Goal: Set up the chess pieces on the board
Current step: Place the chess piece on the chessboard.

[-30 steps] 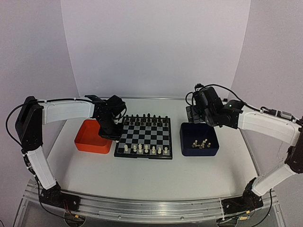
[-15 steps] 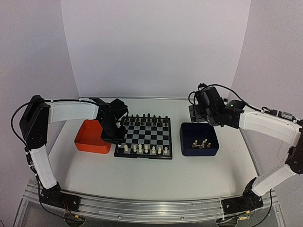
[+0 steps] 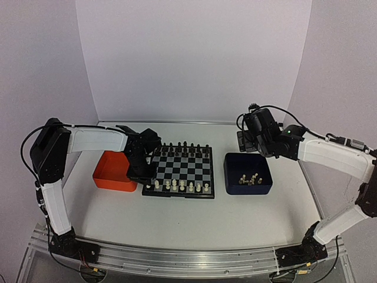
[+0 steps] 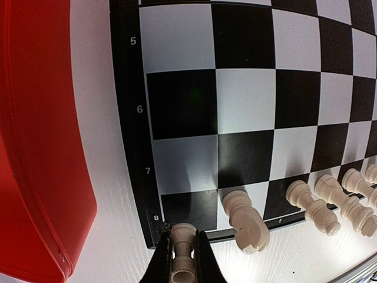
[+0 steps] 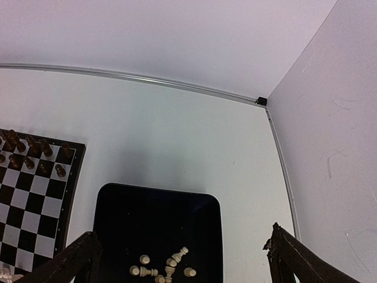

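The left pincer [image 4: 184,236] is clamped tight on a cream-white chess piece [image 4: 183,266] at the near left corner of the board [image 4: 241,106], which lies mid-desk [image 3: 177,218]. More white pieces [image 3: 181,186] line the board's near edge. The right pincer [image 5: 182,239] gapes wide, holding nothing, above the blue tray [image 5: 118,218] toward the desk's right edge, where loose white pieces [image 5: 168,268] lie.

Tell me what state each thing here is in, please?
Left pincer, shut on a cream-white plastic chess piece.
Right pincer, open, holding nothing.
Small black-and-silver checkered chessboard, partly set up.
Dark blue square tray, holding loose cream-white pieces, some toppled.
Orange square tray, inside partly hidden.
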